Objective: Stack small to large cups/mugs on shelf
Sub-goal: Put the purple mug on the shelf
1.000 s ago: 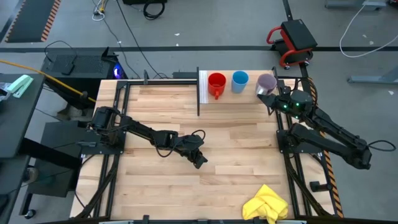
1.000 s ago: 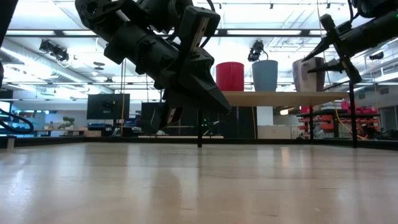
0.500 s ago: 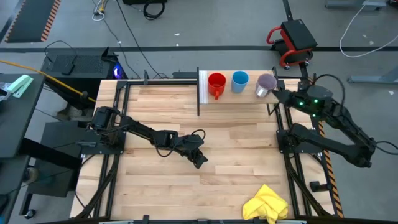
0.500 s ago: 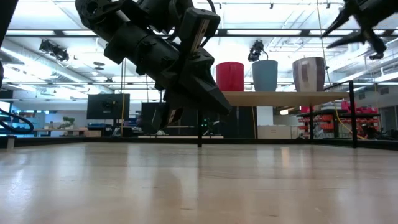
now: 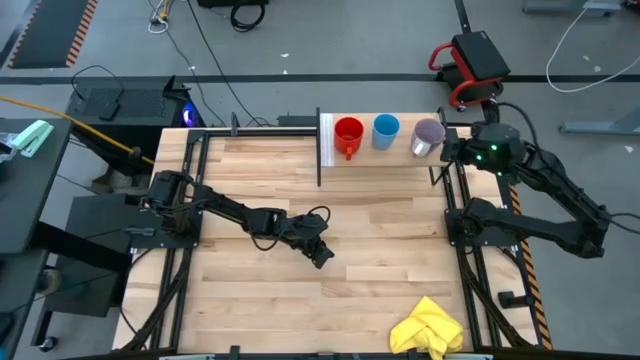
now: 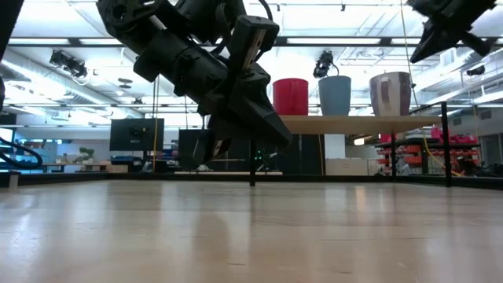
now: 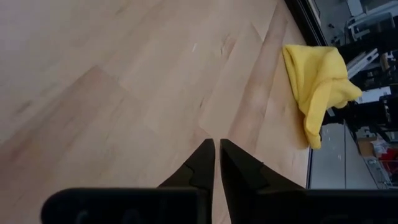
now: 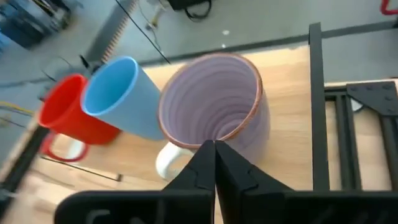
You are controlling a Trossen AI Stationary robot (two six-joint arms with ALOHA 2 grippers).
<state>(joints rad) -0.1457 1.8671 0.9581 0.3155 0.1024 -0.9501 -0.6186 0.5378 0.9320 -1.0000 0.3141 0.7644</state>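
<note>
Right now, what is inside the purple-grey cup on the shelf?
Nothing shows inside the purple-grey cup: the right wrist view shows bare ribbed walls. The right tool, shut, covers part of its near rim, and its floor is not visible.

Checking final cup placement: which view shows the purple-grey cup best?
The right wrist view: the purple-grey cup is large in it, showing rim, ribbed inside and white handle. High view shows it small; low view only its side; left wrist view, nothing.

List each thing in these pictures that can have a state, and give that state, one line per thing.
Red mug: upright on the shelf, empty.
Blue cup: upright, beside the red mug.
Purple cup: upright, empty, not held.
Right gripper: shut, above the purple cup.
Left gripper: shut, over the table.
Yellow cloth: crumpled.
</note>
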